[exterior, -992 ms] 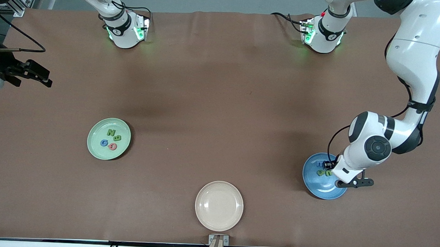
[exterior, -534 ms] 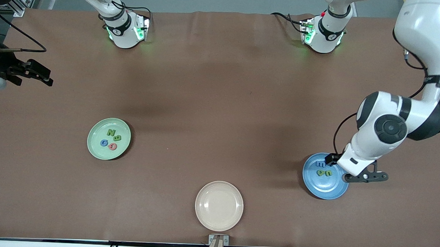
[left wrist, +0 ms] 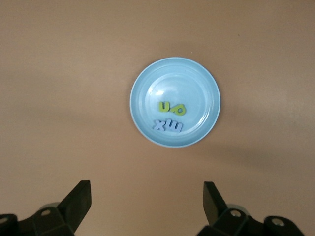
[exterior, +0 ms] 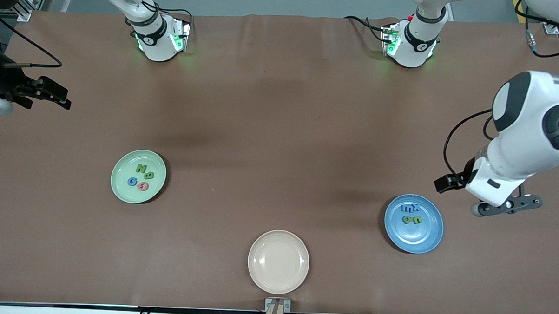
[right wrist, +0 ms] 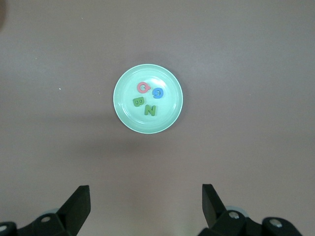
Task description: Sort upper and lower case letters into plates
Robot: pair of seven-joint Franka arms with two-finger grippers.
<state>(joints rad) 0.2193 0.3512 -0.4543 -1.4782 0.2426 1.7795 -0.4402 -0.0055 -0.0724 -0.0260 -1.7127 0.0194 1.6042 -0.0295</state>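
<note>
— Both grippers first: how do they stand?

— Left gripper [left wrist: 145, 206] hangs with its fingers spread wide and nothing between them, up over bare table [exterior: 281, 106] just beside the blue plate [exterior: 413, 224], toward the left arm's end. Right gripper [right wrist: 145, 206] is just as wide apart and bare (that arm waits out at its own end of the table).

— Count things, biggest down.

— One table. Three plates: the blue one, a mint green plate [exterior: 138, 176] toward the right arm's end, and a cream plate [exterior: 278, 261] between them, nearest the front camera. Eight letters, four to a dish. The green plate holds a green N [exterior: 141, 168], a green B [exterior: 149, 175], a blue G [exterior: 132, 182] and a pink letter [exterior: 142, 186]. The blue plate holds a blue m [exterior: 406, 208] touching a blue x [exterior: 416, 208], and a green pair [exterior: 412, 220] side by side, nearer the front camera.

— Do the views differ?

— Yes. Only the front view shows the cream plate. Each wrist view shows one plate alone: the left wrist the blue one [left wrist: 174, 102], the right wrist the green one [right wrist: 148, 99], where the pink letter [right wrist: 142, 87] reads more clearly as a round capital.
</note>
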